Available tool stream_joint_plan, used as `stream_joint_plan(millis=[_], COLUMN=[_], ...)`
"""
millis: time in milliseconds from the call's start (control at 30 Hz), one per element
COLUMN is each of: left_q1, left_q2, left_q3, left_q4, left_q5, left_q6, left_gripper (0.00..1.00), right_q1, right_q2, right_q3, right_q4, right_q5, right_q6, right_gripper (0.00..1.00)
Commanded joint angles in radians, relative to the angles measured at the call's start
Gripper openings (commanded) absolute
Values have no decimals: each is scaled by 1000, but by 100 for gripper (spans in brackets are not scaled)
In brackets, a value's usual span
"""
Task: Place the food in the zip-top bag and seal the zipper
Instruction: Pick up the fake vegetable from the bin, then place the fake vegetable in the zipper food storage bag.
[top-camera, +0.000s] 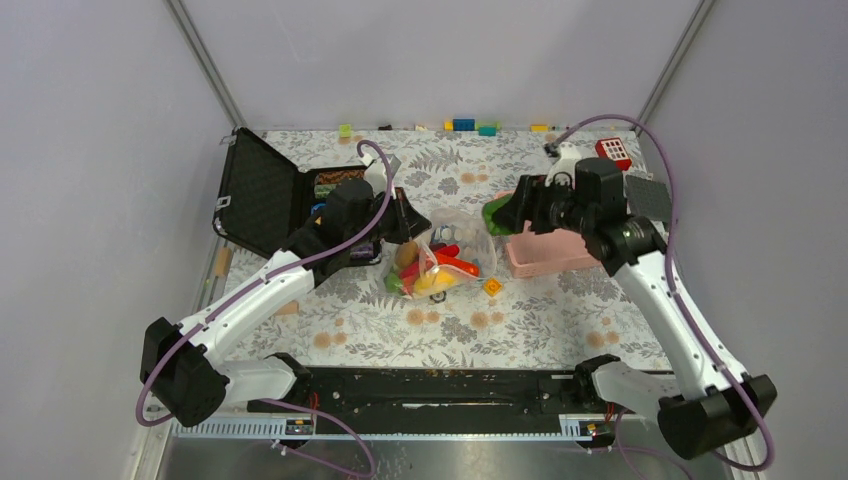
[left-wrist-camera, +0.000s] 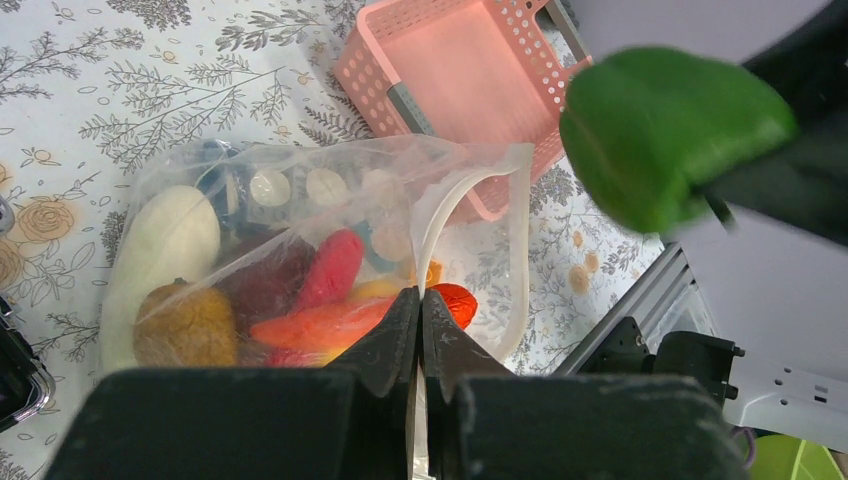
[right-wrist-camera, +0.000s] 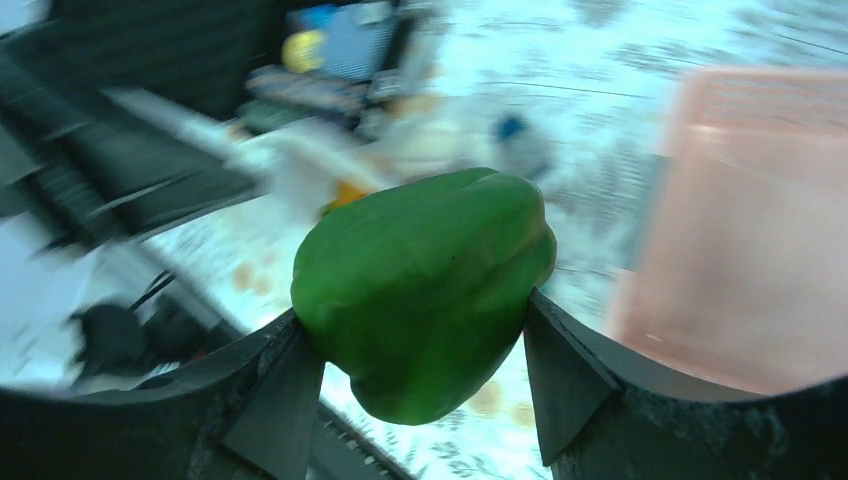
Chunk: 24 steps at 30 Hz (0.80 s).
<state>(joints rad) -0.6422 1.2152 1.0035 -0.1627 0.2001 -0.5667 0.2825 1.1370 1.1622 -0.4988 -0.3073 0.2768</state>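
The clear zip-top bag lies mid-table, mouth open toward the front of the table. Inside it I see a white radish, a red chilli, an orange carrot, a brownish peach and a dark red piece. My left gripper is shut on the whitish zipper strip of the near lip, holding it up. My right gripper is shut on the green pepper and holds it in the air just right of the bag's mouth. In the top view the pepper hangs between the bag and the basket.
The pink slatted basket stands right of the bag, under the right arm. An open black case sits at the left. A small orange brick lies in front of the bag. Several bricks line the back edge, near a red toy.
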Motion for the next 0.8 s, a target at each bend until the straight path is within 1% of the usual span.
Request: stream_joint_plan(millis=[0, 133, 267, 367, 400, 500, 567, 633, 667, 767], left_q1=[6, 7, 4, 5, 5, 6, 6, 5, 5, 5], left_q2=[-24, -35, -43, -46, -48, -48, -50, -53, -56, -58], left_q3=[-3, -7, -14, -17, -20, -23, -25, -33, -39, -49], left_q4=[62, 59, 66, 67, 69, 72, 77, 93, 102, 125], left_q5=[46, 54, 82, 92, 94, 105, 117, 132, 141, 168], left_q6=[-16, -25, -34, -37, -38, -42, -47, -55, -62, -73], left_gripper=[0, 0, 0, 0, 0, 0, 0, 0, 0, 0], right_q1=[154, 232, 274, 284, 287, 300, 313, 327, 336, 379], right_q2=[-70, -47, 19, 58, 66, 91, 111, 128, 136, 160], right_q3=[-51, -67, -72, -77, -80, -79, -74, -72, -69, -50], right_q4=[158, 181, 187, 182, 182, 183, 182, 181, 179, 156], right_q5=[-265, -253, -137, -36, 9, 92, 124, 163, 183, 273], right_q6=[24, 53, 84, 123, 140, 168, 191, 228, 242, 277], right_gripper=[12, 13, 18, 27, 29, 39, 43, 44, 47, 52])
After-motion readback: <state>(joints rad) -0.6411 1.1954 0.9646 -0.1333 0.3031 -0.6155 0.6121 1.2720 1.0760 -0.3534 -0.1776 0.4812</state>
